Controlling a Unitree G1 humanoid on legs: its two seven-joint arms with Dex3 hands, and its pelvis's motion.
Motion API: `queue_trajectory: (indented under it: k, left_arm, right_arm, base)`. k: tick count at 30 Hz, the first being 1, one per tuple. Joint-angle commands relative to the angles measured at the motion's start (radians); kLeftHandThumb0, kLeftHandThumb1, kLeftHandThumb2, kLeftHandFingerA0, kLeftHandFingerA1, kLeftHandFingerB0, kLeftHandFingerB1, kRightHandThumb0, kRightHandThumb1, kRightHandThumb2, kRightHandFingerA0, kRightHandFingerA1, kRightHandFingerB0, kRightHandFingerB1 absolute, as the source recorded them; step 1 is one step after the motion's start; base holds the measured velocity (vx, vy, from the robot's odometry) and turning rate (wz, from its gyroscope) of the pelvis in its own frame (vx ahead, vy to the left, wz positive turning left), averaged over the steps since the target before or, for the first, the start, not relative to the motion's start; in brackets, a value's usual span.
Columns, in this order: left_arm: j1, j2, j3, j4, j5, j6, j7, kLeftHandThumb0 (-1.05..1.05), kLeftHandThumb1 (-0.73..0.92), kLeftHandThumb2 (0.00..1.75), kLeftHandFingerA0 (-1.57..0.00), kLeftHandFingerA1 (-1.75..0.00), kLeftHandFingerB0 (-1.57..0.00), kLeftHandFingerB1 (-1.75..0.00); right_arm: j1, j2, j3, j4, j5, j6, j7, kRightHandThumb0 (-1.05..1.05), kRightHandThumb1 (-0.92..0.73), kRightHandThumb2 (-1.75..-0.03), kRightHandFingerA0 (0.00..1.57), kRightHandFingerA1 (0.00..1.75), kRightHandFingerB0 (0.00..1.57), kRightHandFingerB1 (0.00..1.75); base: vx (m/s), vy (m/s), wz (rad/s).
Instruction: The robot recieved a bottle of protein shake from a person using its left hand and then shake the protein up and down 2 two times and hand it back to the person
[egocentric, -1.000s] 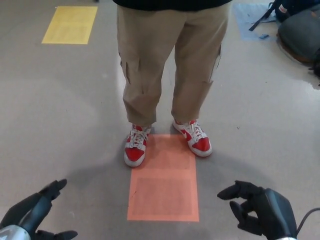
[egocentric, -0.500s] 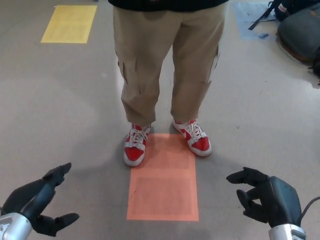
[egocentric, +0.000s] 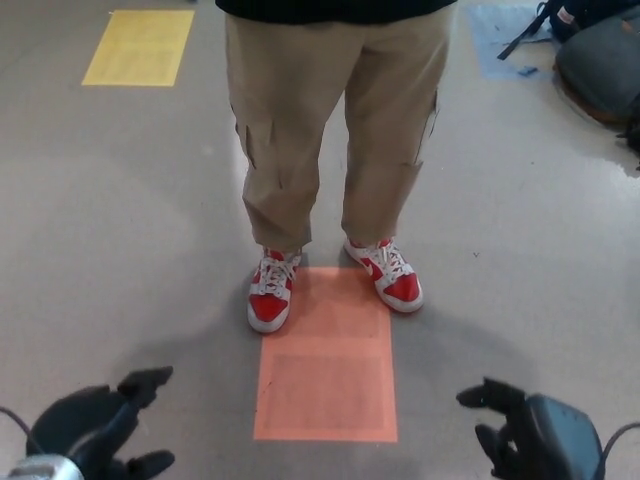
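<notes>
No bottle shows in the head view. My left hand (egocentric: 100, 425) sits at the bottom left, open, its fingers spread and holding nothing. My right hand (egocentric: 530, 435) sits at the bottom right, also open and empty. A person in tan trousers (egocentric: 330, 120) and red and white shoes (egocentric: 272, 295) stands facing me, just beyond an orange floor patch (egocentric: 325, 360). The person's hands are out of the picture.
A yellow floor patch (egocentric: 140, 47) lies at the far left. At the far right lie a blue floor patch (egocentric: 500, 40) and a dark bag (egocentric: 600, 60). Grey floor surrounds the person.
My left hand has moved right and slightly down. My right hand has dropped lower and to the right. The person has barely moved.
</notes>
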Motion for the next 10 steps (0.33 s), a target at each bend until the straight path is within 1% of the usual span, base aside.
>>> queue_trajectory:
  k: [1, 3, 4, 5, 8, 9, 10]
  left_arm:
    - [0.04, 0.002, -0.008, 0.01, 0.054, 0.017, 0.081, -0.74, 0.83, 0.65, -0.33, -0.34, -0.12, -0.26]
    - [0.043, 0.004, -0.009, 0.012, 0.06, 0.011, 0.088, -0.74, 0.84, 0.65, -0.32, -0.34, -0.12, -0.26]
    - [0.044, 0.004, -0.008, 0.013, 0.061, 0.008, 0.092, -0.74, 0.84, 0.65, -0.32, -0.34, -0.12, -0.26]
    - [0.045, 0.007, -0.007, 0.012, 0.064, 0.003, 0.097, -0.75, 0.85, 0.65, -0.33, -0.34, -0.12, -0.26]
    - [0.044, 0.008, 0.001, 0.013, 0.065, -0.001, 0.095, -0.75, 0.85, 0.65, -0.32, -0.33, -0.12, -0.26]
    - [0.043, 0.007, 0.005, 0.013, 0.063, 0.001, 0.095, -0.75, 0.69, 1.0, -0.24, -0.47, -0.04, -0.34]
    - [0.043, 0.007, 0.005, 0.013, 0.063, 0.001, 0.095, -0.75, 0.69, 1.0, -0.24, -0.47, -0.04, -0.34]
  right_arm:
    - [0.025, -0.018, 0.023, 0.004, -0.032, 0.03, -0.048, -0.27, -0.77, -0.63, 1.0, 0.81, 0.71, 0.42]
    - [0.024, -0.018, 0.028, 0.003, -0.034, 0.043, -0.039, -0.29, -0.8, -0.63, 0.99, 0.75, 0.7, 0.42]
    - [0.023, -0.019, 0.031, 0.003, -0.038, 0.047, -0.041, -0.29, -0.8, -0.63, 0.99, 0.75, 0.7, 0.42]
    - [0.019, -0.019, 0.038, 0.003, -0.046, 0.053, -0.045, -0.28, -0.79, -0.65, 1.01, 0.62, 0.7, 0.42]
    - [0.014, -0.019, 0.041, 0.003, -0.045, 0.054, -0.043, -0.28, -0.8, -0.64, 1.0, 0.59, 0.7, 0.42]
    - [0.012, -0.02, 0.036, 0.006, -0.038, 0.045, -0.032, -0.29, -0.8, -0.64, 0.98, 0.5, 0.7, 0.42]
    - [0.012, -0.02, 0.036, 0.006, -0.038, 0.045, -0.032, -0.29, -0.8, -0.64, 0.98, 0.5, 0.7, 0.42]
  base:
    - [0.0, 0.0, 0.0]
    - [0.0, 0.0, 0.0]
    - [0.0, 0.0, 0.0]
    - [0.0, 0.0, 0.0]
    - [0.0, 0.0, 0.0]
    - [0.0, 0.0, 0.0]
    - [0.0, 0.0, 0.0]
